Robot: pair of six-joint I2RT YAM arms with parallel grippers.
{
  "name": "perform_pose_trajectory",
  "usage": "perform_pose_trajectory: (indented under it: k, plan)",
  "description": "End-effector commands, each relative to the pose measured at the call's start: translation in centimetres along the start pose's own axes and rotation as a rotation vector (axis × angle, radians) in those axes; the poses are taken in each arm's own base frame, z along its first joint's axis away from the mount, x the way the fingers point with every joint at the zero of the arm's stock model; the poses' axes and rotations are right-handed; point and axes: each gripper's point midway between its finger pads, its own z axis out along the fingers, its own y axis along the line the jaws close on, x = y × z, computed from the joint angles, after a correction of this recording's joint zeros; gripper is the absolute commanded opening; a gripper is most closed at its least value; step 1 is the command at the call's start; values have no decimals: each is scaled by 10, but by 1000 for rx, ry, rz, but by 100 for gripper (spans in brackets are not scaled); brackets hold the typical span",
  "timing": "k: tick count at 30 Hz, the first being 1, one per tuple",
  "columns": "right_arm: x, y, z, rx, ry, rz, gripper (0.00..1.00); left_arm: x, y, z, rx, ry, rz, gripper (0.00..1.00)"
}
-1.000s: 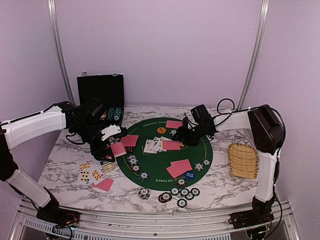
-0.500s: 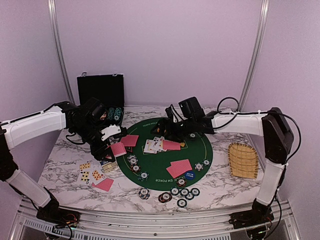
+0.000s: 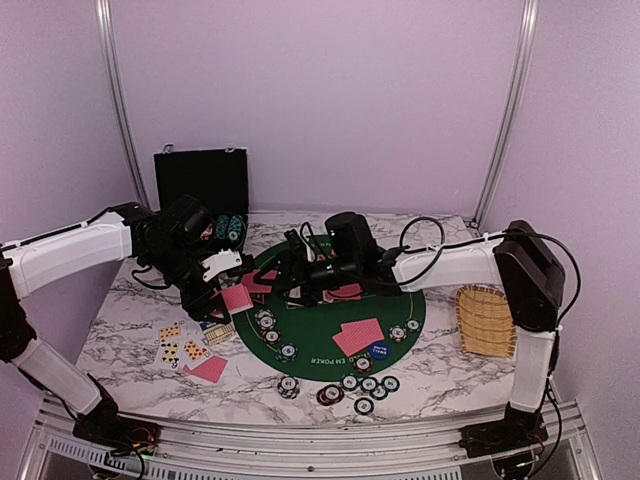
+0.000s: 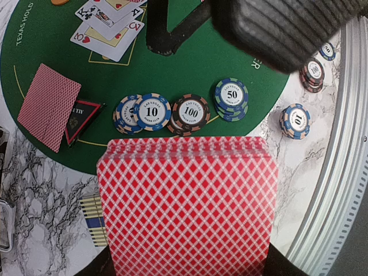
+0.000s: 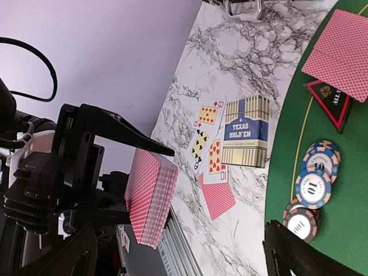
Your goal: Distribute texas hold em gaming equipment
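Left hand [image 3: 222, 283]: clamped on deck of red-backed cards [image 4: 187, 207].
Right hand [image 3: 292, 272]: fingers fully spread, empty, above green mat [image 3: 315, 330], near the deck.

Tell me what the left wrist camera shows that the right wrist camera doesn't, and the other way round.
Only the left wrist view: the stack of 50 chips and the face-up spread on the felt.
Only the right wrist view: the left gripper seen from the side, shut on the red-backed deck, and face-up cards on the marble.
Both: the deck, the triangular marker, the 10 chip and the 100 chip.
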Motion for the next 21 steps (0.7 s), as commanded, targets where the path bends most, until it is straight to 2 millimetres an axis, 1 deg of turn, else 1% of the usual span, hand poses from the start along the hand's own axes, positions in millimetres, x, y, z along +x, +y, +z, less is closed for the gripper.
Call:
perform_pose_trajectory:
  k: [1,8,11,16,21]
  plan:
    - [4,22,13,-100,23,0,98,-15,2,-13,-13,-58,14,0]
    - [10,21,27,-120,47,25,93,-15,2,-14,-16,-61,18,0]
    - [9,25,30,-143,47,27,92,-15,2,-14,-16,-61,17,0]
    - [10,33,39,-165,59,17,91,-15,2,-14,-17,-61,18,0]
    - [12,34,50,-185,75,31,90,-16,3,-14,-16,-61,17,0]
